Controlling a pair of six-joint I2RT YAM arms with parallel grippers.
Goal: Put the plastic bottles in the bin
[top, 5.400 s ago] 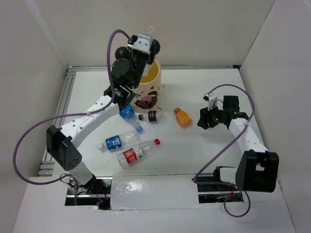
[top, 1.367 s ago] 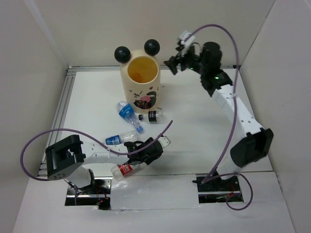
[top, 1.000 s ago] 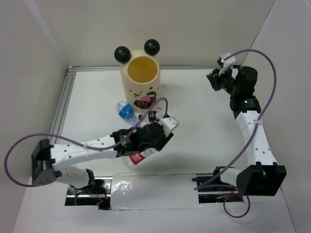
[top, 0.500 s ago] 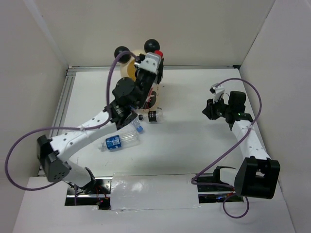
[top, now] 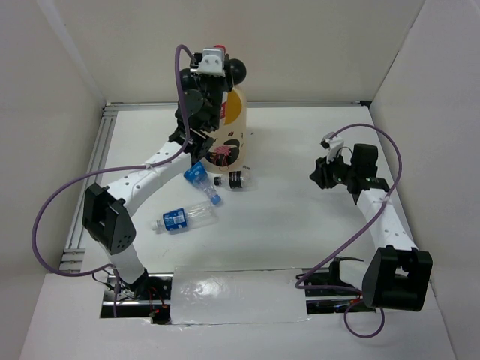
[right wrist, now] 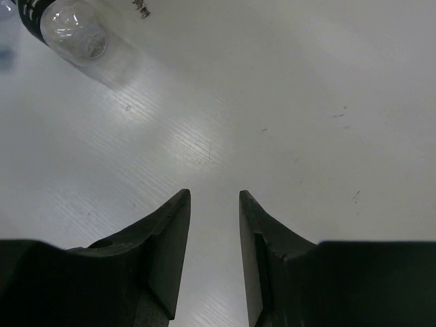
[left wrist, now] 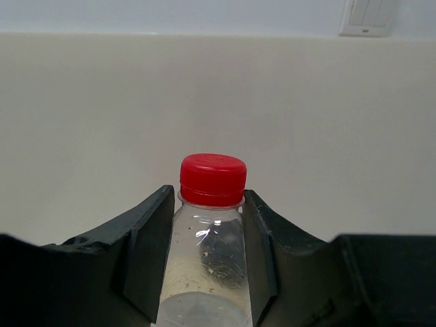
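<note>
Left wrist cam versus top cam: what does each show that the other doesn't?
Only left wrist: the held bottle's clear neck, gripped just below its red cap by the left gripper, with a plain wall behind. Only top: the bin, a blue-capped bottle, black-label bottle and blue-label bottle lying on the table, and the right gripper. Both: the left gripper and that cap, which the top view places above the bin.

Clear, glossy plastic bottle (left wrist: 203, 272) with smooth red cap (left wrist: 212, 178); satin white table (right wrist: 306, 102) with faint scratches, soft sheen.
</note>
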